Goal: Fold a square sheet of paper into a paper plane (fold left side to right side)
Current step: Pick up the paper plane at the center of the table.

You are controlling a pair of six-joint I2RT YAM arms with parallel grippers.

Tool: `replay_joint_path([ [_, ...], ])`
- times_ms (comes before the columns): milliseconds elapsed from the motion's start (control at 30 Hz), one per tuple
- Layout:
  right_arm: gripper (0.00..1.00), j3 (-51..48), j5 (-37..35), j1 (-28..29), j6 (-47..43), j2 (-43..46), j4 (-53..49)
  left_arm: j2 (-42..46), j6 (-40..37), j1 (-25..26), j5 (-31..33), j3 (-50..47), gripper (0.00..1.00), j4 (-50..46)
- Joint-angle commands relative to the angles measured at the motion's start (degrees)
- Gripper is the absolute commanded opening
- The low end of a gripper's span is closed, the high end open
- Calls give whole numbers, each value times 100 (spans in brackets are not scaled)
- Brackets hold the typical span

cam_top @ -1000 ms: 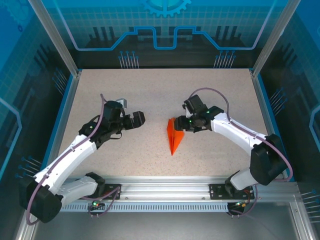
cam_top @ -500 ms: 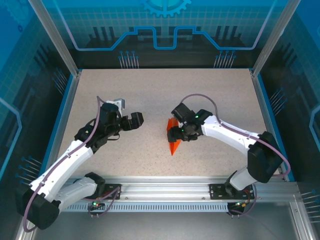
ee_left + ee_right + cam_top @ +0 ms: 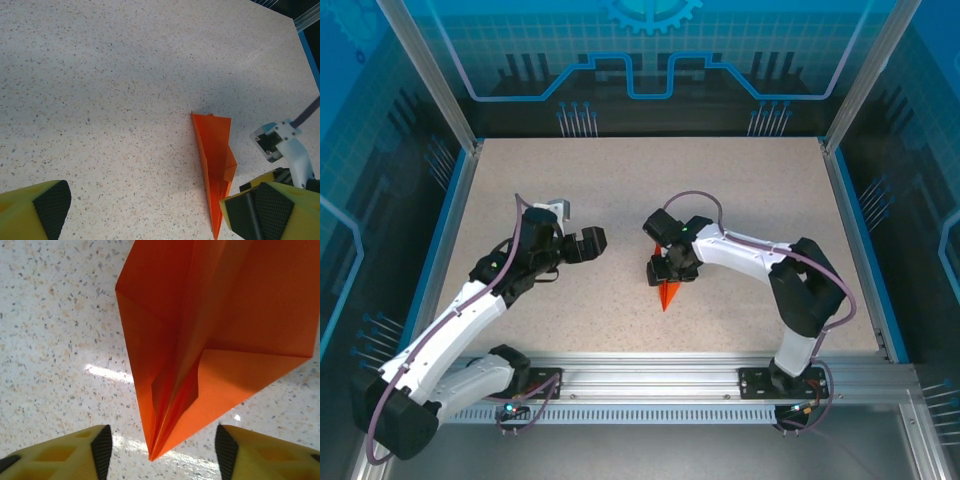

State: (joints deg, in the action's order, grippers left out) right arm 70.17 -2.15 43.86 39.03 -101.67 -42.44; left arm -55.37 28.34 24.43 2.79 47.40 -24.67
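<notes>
Right gripper [image 3: 160, 452] is seen part-open, pads either side of a pointed end of the paper plane [image 3: 200, 340], nothing pinched yet. Closure is best squared on the centre crease so layers aren't skewed. Thin matte orange paper, crisp folds, slim dart, laid mid-table [image 3: 520, 170] on a speckled top. Left gripper [image 3: 596, 240] is spread wide, apart on the left.

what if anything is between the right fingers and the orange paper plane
Nothing visible. In the right wrist view the right fingers stand open, one on each side of the paper plane's narrow end. Only bare speckled table lies between each finger and the paper.
</notes>
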Motion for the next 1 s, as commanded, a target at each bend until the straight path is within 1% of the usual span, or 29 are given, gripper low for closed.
replay_joint_path([
  [0,50,146,40,47,87,-163,-7,12,-107,-61,39,-58,99,-99],
  [67,43,116,40,47,113,-211,-2,-23,-109,-69,37,-42,99,-109],
  [200,35,34,22,38,140,-238,30,-85,-105,-75,22,-19,99,-117],
  [500,34,-83,96,10,190,-390,271,-136,-87,-70,20,-10,99,-139],
  [700,29,-48,40,-4,214,-582,240,-131,-100,-75,51,16,99,-203],
  [967,27,-41,-132,-31,228,-739,59,-151,-109,-70,59,16,99,-201],
])
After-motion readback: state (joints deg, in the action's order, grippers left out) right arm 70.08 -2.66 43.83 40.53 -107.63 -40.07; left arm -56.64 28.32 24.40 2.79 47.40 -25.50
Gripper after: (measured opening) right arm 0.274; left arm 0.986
